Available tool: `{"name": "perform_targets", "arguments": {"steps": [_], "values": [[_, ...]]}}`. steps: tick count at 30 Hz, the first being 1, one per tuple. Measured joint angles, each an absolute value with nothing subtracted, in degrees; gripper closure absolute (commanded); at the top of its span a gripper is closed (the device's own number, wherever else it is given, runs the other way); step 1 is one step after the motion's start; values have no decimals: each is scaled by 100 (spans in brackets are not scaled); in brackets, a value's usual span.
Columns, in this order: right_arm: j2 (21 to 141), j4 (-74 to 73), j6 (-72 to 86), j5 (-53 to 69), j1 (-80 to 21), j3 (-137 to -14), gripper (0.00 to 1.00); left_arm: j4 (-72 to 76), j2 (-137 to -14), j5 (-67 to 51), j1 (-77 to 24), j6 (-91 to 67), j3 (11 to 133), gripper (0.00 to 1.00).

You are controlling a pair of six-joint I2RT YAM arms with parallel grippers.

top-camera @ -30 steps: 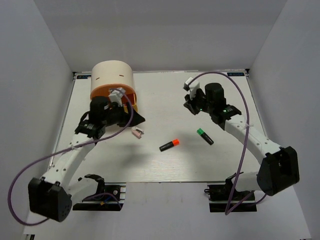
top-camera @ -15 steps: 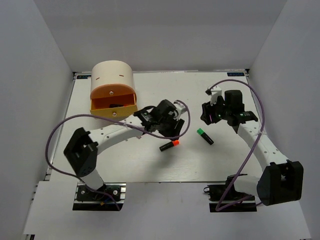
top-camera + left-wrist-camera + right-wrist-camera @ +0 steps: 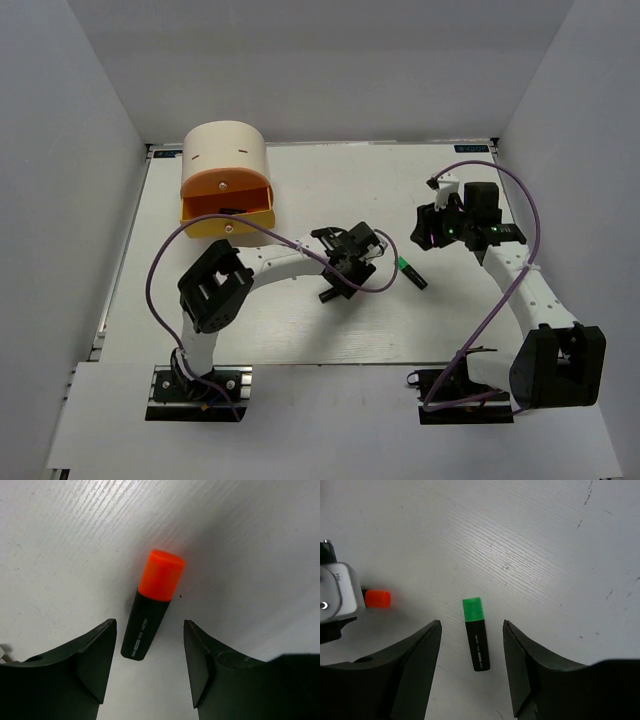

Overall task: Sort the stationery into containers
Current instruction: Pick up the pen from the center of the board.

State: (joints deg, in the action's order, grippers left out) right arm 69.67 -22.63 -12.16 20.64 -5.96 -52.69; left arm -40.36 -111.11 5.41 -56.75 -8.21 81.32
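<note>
Far left, at the back of the white table: the large cream drum-shaped organiser, orange front open, well apart from both arms.

Mid-table: your left gripper hangs over the short black marker with the orange cap. Jaws stand apart, gripping nothing. In the left wrist view the marker's black lower end lies between the two dark fingers, with a gap on each side and no contact, while the orange cap points out past the fingertips. The marker lies flat on the table.

Right of centre: your right gripper is likewise spread and empty. The short black marker with the green cap lies flat well below its fingers, touching neither, cap towards the far side. The two markers lie near each other, apart.
</note>
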Motion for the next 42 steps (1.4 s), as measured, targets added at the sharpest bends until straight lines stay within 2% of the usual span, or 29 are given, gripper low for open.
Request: {"name": "perform_targets", "arguments": {"steps": [6,11,16,21,25,29,36,42], "values": [[6967,-2263,-1214,2187,-484,-5269,41,-4034,-11356,565,-5686,-718,8200,38],[6960,-2255,-1203,2292,-445,-5236,41,-4010,-11511,563,-5686,-685,8230,50],[6855,-2272,-1201,2335,-421,-5063,40,-3938,-11574,532,-5686,-657,8243,53],[6775,-2259,-1205,2405,-414,-5002,38,-3854,-11574,506,-5686,-661,8235,70],[6748,-2257,-1214,2456,-412,-4974,38,-3776,-11428,473,-5662,-851,8108,76],[6674,-2217,-1219,2530,-412,-4864,36,-3577,-10591,506,-5592,-1402,7765,91],[6637,-2097,-1208,2700,-412,-4593,38,-2764,-8315,1474,-5072,-2845,7378,92],[6635,-1935,-1221,2766,-414,-4593,38,-2740,-7279,2836,-4248,-3911,7019,93]]}}
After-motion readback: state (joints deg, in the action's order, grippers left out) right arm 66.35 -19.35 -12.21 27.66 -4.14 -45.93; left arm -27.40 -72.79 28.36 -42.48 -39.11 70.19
